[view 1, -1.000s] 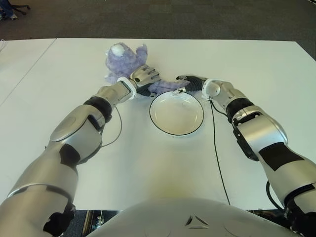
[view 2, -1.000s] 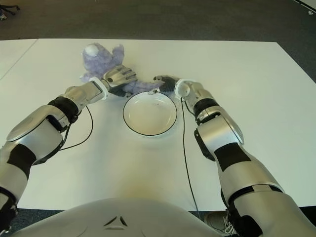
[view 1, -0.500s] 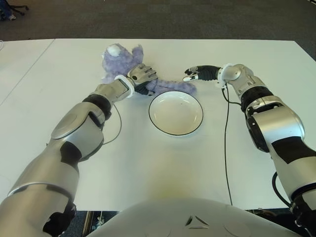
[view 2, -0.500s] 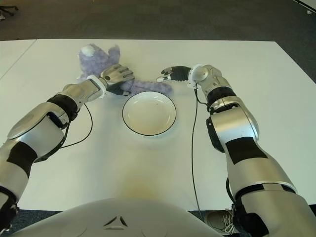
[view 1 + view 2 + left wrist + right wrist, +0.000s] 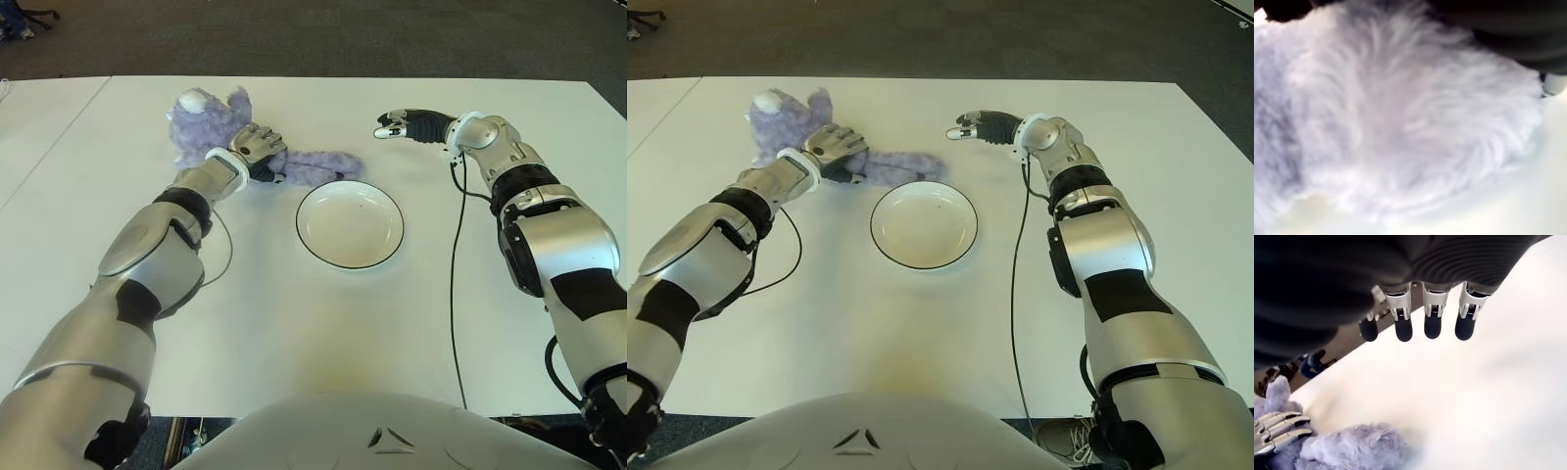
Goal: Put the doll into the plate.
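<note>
A fluffy purple doll [image 5: 214, 121] lies on the white table [image 5: 294, 333], its limb [image 5: 323, 164] stretching toward the plate. My left hand [image 5: 258, 147] rests open on the doll's middle; purple fur [image 5: 1400, 122] fills the left wrist view. The white plate [image 5: 350, 225], dark-rimmed and holding nothing, sits to the right of that hand and nearer to me. My right hand [image 5: 394, 125] hovers beyond the plate's far right side, fingers [image 5: 1432, 328] stretched out with nothing in them, apart from the doll [image 5: 1352, 450].
A black cable [image 5: 453, 284] runs from my right wrist down the table's right side. Another cable [image 5: 223, 259] loops beside my left forearm. Dark carpet [image 5: 323, 34] lies beyond the table's far edge.
My left hand has dragged the doll leftward, away from the plate. My right hand has left the plate's rim and the doll's limb, rising back and to the right with its fingers straightened.
</note>
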Motion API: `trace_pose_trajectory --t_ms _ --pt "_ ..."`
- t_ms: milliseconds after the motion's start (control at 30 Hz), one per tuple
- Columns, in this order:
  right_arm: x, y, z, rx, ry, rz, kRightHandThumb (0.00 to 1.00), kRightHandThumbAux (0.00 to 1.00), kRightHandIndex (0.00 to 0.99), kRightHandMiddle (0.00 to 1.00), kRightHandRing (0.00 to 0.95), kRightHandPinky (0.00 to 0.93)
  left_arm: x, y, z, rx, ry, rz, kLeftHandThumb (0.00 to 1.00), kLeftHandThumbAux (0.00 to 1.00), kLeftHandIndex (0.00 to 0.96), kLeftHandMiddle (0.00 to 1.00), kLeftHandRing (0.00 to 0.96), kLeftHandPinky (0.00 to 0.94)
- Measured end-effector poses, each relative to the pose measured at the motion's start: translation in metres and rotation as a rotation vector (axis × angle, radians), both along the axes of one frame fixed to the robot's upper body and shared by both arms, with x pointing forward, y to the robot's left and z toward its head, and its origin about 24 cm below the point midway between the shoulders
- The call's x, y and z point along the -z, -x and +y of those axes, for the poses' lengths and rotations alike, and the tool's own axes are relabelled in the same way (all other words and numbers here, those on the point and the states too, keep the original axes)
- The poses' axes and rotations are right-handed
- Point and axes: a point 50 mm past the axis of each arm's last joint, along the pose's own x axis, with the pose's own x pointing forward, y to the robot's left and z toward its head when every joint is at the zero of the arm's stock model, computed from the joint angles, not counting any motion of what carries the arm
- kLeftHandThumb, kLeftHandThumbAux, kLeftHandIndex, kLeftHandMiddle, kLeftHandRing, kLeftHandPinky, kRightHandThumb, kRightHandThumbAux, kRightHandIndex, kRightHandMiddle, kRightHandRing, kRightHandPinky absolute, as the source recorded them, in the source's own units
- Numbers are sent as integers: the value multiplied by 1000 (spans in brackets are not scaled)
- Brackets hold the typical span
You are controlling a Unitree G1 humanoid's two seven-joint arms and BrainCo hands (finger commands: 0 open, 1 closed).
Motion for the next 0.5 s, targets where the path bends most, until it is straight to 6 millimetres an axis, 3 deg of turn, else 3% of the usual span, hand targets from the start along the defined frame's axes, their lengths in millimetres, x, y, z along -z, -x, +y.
trace_pose_trajectory --t_ms 33,100,200,233,300,400,433,500 --pt "-1 0 0 5 -12 -10 76 301 0 0 0 0 0 0 0 -1 1 0 380 256 4 51 138 273" --pt "-3 -1 -1 15 -45 -37 68 314 0 0 0 0 0 0 0 -1 5 1 420 286 28 85 190 338" --pt "-7 -1 -3 32 -111 -73 62 324 0 0 0 0 -1 0 0 2 9 -4 454 312 79 130 246 405" --pt "-9 -1 -4 37 -132 -82 50 342 0 0 0 0 -1 0 0 6 11 -9 525 389 120 249 316 430" --pt "-11 -1 -6 47 -170 -100 45 352 0 0 0 0 -1 0 -1 17 9 -21 591 438 190 342 379 457" --pt "-13 -1 -8 56 -207 -115 43 354 0 0 0 0 -2 0 0 19 5 -32 630 460 257 387 411 477" --pt "-14 -1 -8 57 -214 -119 43 358 0 0 0 0 -2 0 1 15 4 -33 787 614 384 440 424 451" --pt "-16 -1 -9 57 -233 -123 39 352 0 0 0 0 -2 -1 2 0 1 -37 832 661 404 466 455 491"
